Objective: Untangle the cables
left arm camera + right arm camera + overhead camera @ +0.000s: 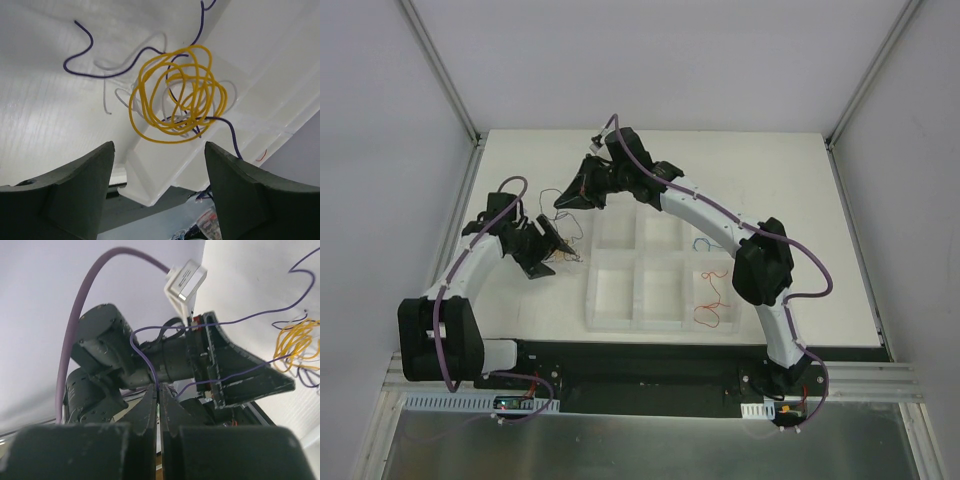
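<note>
I have the right gripper clenched on a dark blue wire. The left gripper is released and holds nothing. The yellow coil sits at the centre of the left wrist view, beside the tray (the blue strand threads through it). Risk: pulling could cinch the loops or drag the whole coil. I can read no writing.

The white table carries a white compartment tray and, seemingly touching its left edge, the cables.
</note>
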Controlling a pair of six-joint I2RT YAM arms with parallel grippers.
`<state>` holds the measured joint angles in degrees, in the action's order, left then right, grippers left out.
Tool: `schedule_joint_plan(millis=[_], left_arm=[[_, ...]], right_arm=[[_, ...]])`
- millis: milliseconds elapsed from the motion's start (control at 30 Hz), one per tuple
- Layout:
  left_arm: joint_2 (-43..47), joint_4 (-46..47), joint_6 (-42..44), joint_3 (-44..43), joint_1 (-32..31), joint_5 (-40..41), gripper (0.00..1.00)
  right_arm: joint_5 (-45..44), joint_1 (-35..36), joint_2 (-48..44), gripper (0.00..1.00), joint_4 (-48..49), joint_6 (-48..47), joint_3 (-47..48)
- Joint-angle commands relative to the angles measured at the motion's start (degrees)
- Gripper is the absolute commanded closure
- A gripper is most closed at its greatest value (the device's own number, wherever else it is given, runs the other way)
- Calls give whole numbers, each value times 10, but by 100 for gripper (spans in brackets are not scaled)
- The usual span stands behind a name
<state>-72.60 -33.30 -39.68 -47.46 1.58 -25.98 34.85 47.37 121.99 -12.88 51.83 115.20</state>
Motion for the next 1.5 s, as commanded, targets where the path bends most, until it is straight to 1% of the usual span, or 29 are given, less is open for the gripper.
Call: schedule_joint_plan(millis=[0, 67, 233, 333, 367, 400, 533, 567, 667, 700, 833, 933, 1033, 1100, 1133, 1267, 1400, 1467], left_arm=[[-45, 58, 6, -34, 1, -7, 30], [-75, 65, 4, -56, -1, -10, 33], [-124, 97, -15, -96, -4, -14, 36], [-141, 112, -24, -110, -5, 0, 51], [-143, 120, -28, -111, -5, 2, 58], [-144, 126, -33, -112, -5, 6, 67], [-143, 141, -42, -112, -5, 18, 89], [-143, 141, -38, -113, -5, 25, 93], [-147, 139, -35, -98, -3, 50, 99], [-151, 135, -42, -87, 3, 54, 100], [-177, 133, -53, -41, 17, 53, 100], [-191, 129, -42, -17, 27, 40, 99], [-188, 130, -25, -3, 34, 37, 96], [-182, 130, -24, 6, 42, 16, 93], [-171, 131, -27, 13, 47, 6, 88], [-85, 141, -31, 42, 47, -11, 58], [29, 140, -37, 60, 51, -16, 38], [65, 127, -43, 63, 54, -11, 32]], right_arm=[[15, -1, -5, 100, 26, 33, 28], [14, -1, -9, 100, 35, 42, 26], [16, -1, -19, 100, 43, 56, 21], [21, -1, -22, 100, 47, 63, 22], [23, 0, -23, 100, 48, 66, 25], [23, -1, -23, 100, 48, 70, 27], [29, 0, -23, 100, 58, 90, 42], [29, 0, -23, 100, 60, 91, 47], [29, -2, -25, 100, 59, 94, 63], [29, -3, -27, 100, 59, 100, 67], [20, -3, -32, 100, 59, 109, 99], [14, -3, -23, 100, 59, 119, 153], [5, -4, -11, 100, 58, 123, 211], [0, -4, -13, 100, 58, 124, 227], [-1, -4, -16, 100, 58, 125, 228], [0, -5, -31, 100, 57, 109, 202], [0, -11, -27, 100, 57, 102, 193], [0, -16, -23, 100, 58, 102, 187]])
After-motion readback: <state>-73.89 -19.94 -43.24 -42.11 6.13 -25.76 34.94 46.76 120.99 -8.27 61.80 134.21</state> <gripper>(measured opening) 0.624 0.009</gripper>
